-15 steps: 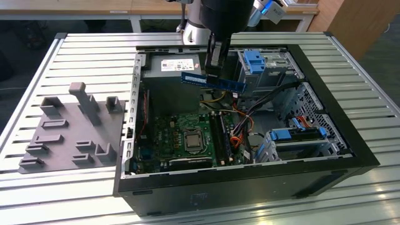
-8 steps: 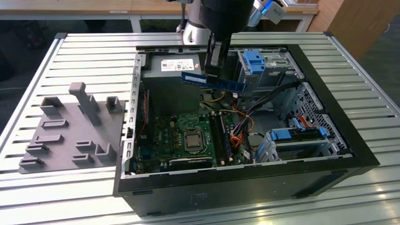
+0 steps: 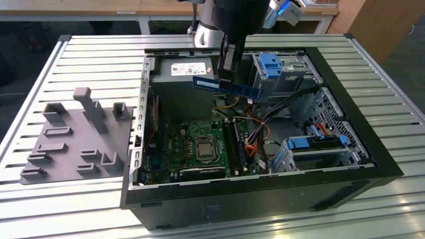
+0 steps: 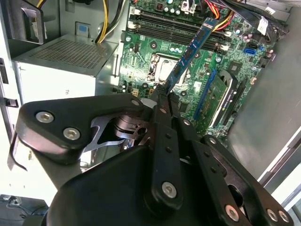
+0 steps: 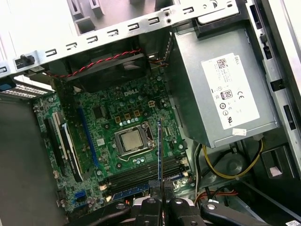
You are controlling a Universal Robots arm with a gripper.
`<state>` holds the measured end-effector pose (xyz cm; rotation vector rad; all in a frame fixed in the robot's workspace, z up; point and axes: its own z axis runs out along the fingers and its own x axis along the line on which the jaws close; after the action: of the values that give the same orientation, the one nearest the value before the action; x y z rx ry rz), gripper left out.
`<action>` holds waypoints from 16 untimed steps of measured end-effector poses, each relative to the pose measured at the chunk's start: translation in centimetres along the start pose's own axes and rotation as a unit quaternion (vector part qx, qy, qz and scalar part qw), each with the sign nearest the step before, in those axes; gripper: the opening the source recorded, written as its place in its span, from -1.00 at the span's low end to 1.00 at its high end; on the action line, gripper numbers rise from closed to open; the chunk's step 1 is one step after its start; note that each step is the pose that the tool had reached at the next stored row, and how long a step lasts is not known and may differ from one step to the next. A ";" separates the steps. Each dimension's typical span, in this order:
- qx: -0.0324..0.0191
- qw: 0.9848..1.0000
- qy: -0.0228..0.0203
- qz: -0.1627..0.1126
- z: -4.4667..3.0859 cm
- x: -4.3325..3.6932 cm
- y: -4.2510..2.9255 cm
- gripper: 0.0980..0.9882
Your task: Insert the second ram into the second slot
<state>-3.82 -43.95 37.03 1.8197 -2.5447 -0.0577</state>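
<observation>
Black claw (image 3: 228, 74) clenched on a thin blue circuit-board RAM stick (image 3: 229, 86), held above the green motherboard (image 3: 199, 144) inside an open computer case (image 3: 265, 199).

pincer (image 3: 228, 77) gripping second ram (image 3: 247, 90), above motherboard (image 3: 176, 144)

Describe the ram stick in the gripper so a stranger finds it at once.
Look at the open computer case. Over its interior, the gripper pinches the second ram: a thin, flat blue board with dark chips, held in the air, unlike the chunky light-blue drive clips.
</observation>
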 end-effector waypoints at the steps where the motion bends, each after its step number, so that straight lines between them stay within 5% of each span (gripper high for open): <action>1: 0.000 1.000 0.000 0.000 0.00 0.00 0.00 -0.91; 16: 0.000 1.000 0.000 0.006 0.00 0.00 0.00 -0.91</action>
<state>-3.82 -43.95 37.03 1.8043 -2.5560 -0.0579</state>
